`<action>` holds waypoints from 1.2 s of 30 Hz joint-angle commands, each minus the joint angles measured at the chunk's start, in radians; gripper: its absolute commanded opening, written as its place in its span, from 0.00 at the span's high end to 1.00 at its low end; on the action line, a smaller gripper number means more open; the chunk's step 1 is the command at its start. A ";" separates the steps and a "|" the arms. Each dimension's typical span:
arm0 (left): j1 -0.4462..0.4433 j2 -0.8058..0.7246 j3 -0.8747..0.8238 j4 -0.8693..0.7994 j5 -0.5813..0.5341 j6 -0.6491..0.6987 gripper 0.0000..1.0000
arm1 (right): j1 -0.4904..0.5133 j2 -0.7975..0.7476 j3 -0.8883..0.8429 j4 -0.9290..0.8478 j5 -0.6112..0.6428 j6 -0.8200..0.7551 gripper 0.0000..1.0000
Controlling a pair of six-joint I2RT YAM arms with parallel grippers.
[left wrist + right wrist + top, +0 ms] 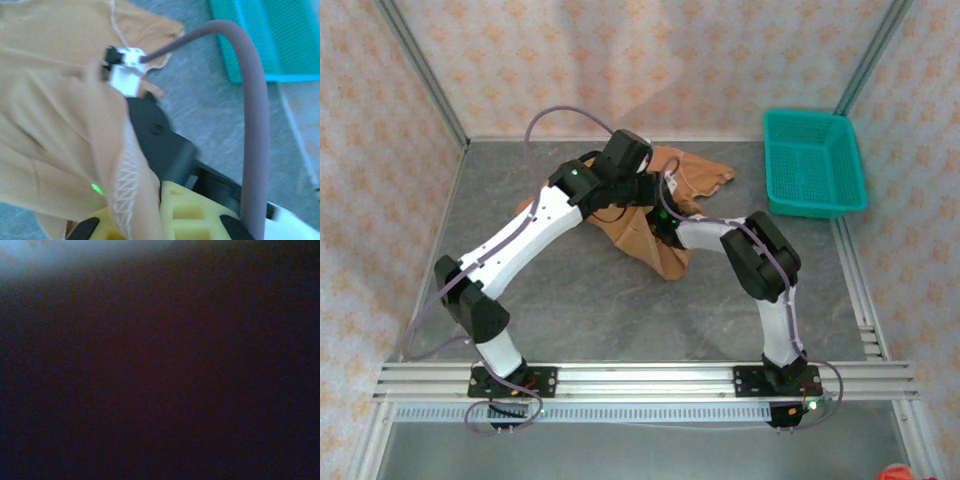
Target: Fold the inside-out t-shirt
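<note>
The inside-out t-shirt (650,225) lies bunched in a tan heap at the middle back of the table, partly lifted between the two arms. In the left wrist view its cloth (60,115) hangs in folds, and a white stitched seam runs down between my yellow fingers (195,210). My left gripper (642,188) (142,212) is shut on that seam. My right gripper (662,217) reaches into the heap from the right, its fingers buried in cloth. The right wrist view is almost black, so its jaws are hidden. The right arm's black wrist (160,145) shows just beyond my left fingers.
A teal mesh basket (813,163) (270,35) stands at the back right, apart from the shirt. A purple cable (252,125) arcs across the left wrist view. The grey table (620,310) has metal rails along its near and right edges.
</note>
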 commanded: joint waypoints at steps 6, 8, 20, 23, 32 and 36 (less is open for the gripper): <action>-0.115 -0.071 0.135 0.024 0.109 -0.116 1.00 | 0.038 0.264 0.449 -0.574 0.103 0.153 0.28; -0.117 -0.079 0.167 0.004 0.115 -0.113 1.00 | 0.048 0.332 0.551 -0.684 0.120 0.189 0.28; 0.053 -0.231 -0.029 0.018 0.141 -0.107 1.00 | 0.002 0.289 0.489 -0.666 -0.086 0.092 1.00; 0.162 -0.263 -0.134 0.049 0.146 -0.098 1.00 | -0.026 0.146 0.381 -0.655 -0.187 -0.018 1.00; 0.433 -0.180 -0.379 0.121 0.161 -0.042 1.00 | -0.071 -0.291 0.203 -0.728 -0.417 -0.197 1.00; 0.550 -0.056 -0.432 0.177 0.203 -0.055 1.00 | -0.091 -0.404 0.228 -0.770 -0.540 -0.191 1.00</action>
